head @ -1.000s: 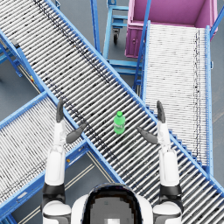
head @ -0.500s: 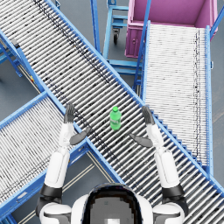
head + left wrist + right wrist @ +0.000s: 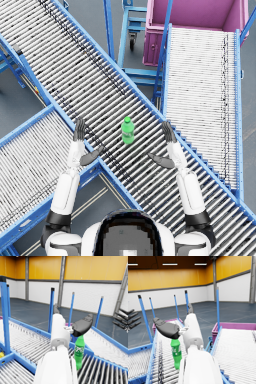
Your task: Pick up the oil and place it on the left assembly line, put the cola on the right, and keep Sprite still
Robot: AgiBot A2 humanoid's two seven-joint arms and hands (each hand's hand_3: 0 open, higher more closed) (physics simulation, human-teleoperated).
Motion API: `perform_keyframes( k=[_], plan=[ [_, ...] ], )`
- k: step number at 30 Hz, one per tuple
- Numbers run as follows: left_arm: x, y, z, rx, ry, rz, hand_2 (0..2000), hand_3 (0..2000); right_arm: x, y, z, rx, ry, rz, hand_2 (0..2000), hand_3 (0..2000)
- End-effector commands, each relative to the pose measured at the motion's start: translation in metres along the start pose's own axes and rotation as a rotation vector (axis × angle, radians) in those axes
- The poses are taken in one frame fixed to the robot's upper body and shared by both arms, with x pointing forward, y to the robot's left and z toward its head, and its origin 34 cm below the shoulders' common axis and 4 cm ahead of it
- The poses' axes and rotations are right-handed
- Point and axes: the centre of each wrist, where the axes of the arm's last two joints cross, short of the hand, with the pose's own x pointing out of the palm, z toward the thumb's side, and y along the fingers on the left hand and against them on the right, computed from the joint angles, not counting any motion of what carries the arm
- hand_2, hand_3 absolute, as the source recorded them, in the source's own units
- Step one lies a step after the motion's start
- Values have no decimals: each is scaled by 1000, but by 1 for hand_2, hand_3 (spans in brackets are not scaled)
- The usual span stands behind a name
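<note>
Head view | Sprite bottle (image 3: pixel 128 131) upright on middle conveyor (image 3: pixel 100 95), robot's 12 o'clock | left hand (image 3: pixel 82 147) at its 8 o'clock, right hand (image 3: pixel 166 148) at 4 o'clock, both empty, fingers spread | likely light, smooth, tippy plastic; mid-body is the grasp point, but task says leave it.

From the head we look steeply down on the diagonal conveyor (image 3: pixel 90 80). Our wrist cameras look level across it from opposite edges, close in; all three share the Sprite bottle (image 3: pixel 128 131).
</note>
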Motion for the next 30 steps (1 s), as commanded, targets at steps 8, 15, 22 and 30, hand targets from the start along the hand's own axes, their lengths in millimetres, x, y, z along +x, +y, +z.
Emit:
perform_keyframes(
  k=[8, 15, 22, 30],
  plan=[
    [0, 0, 0, 0, 0, 0, 0, 0, 0, 0, 0, 0, 0, 0, 0, 0],
    [0, 0, 0, 0, 0, 0, 0, 0, 0, 0, 0, 0, 0, 0, 0, 0],
    [0, 0, 0, 0, 0, 0, 0, 0, 0, 0, 0, 0, 0, 0, 0, 0],
    [0, 0, 0, 0, 0, 0, 0, 0, 0, 0, 0, 0, 0, 0, 0, 0]
  ],
)
